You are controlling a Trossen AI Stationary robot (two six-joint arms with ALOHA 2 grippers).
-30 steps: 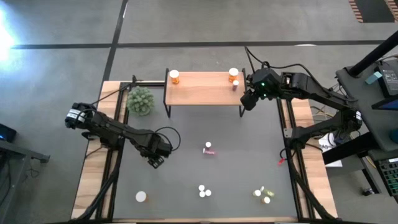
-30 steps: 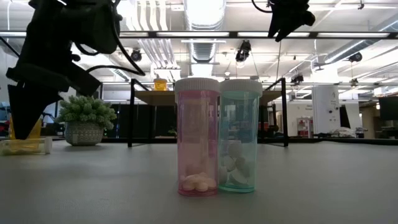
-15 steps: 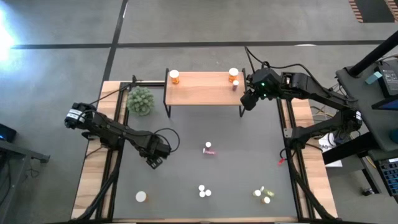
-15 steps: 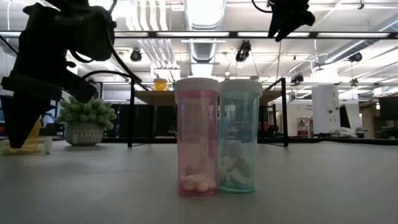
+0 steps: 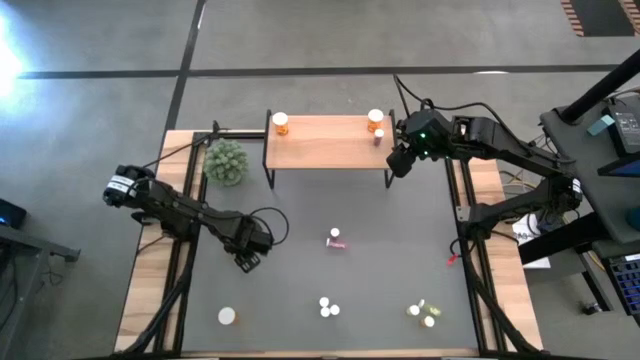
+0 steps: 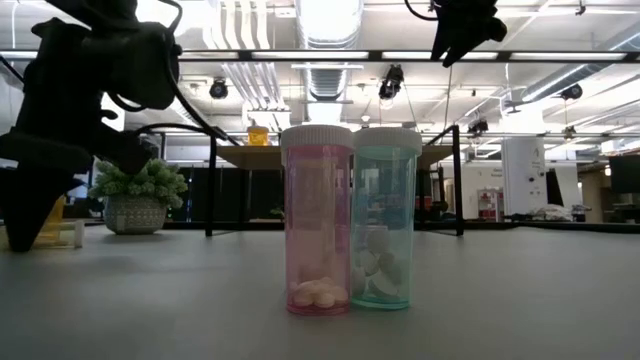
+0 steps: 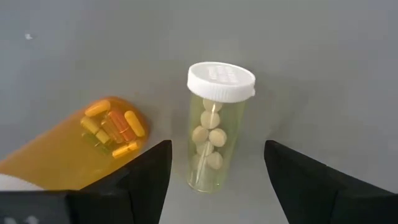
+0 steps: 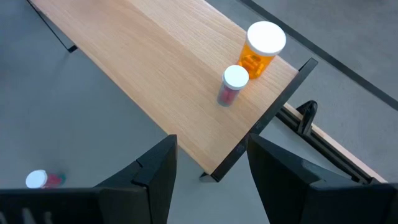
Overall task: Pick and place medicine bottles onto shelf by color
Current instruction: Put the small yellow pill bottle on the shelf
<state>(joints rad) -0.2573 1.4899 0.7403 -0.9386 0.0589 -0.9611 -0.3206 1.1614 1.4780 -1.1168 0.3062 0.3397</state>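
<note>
Now, left tool [image 5: 249, 262]: low over the dark mat [image 5: 300, 230], toward the counter's left-front part; its two dark fingers [image 7: 146, 180] stand apart with nothing between the pads.
Left tool, what lies ahead of it: a clear yellowish bottle [image 7: 214, 124] with a white cap and pale round pills, seen between the fingers and not touched by either; just beside it an orange bottle [image 7: 74, 149] holding orange and yellow capsules.
Right tool [image 5: 399, 161]: raised beside the right end of the shelf [image 5: 325, 150]; its fingers [image 8: 146, 180] are parted and empty.
Shelf, right end: a large orange bottle with white cap [image 8: 263, 47] near the corner and a small pink bottle with white cap [image 8: 231, 84] just beside it, both upright.
Shelf, left end: one more orange bottle [image 5: 281, 123], upright, well apart from the other two.
Mat, middle: a pink bottle [image 5: 336, 238] lying down with another white-capped bottle right beside it, between the shelf and the front row.
Mat, front: a group of three white-capped bottles, two of them pink [image 6: 318, 232] and teal [image 6: 385, 230], both upright with white pills at the bottom.
Mat, front right: a small cluster of yellow-green bottles [image 5: 424, 313].
Mat, front left: a single white cap [image 5: 227, 316] seen from above; its body colour cannot be told.
Counter, left rear: a green spiky plant [image 5: 226, 161] in a pot, near the shelf's left legs.
</note>
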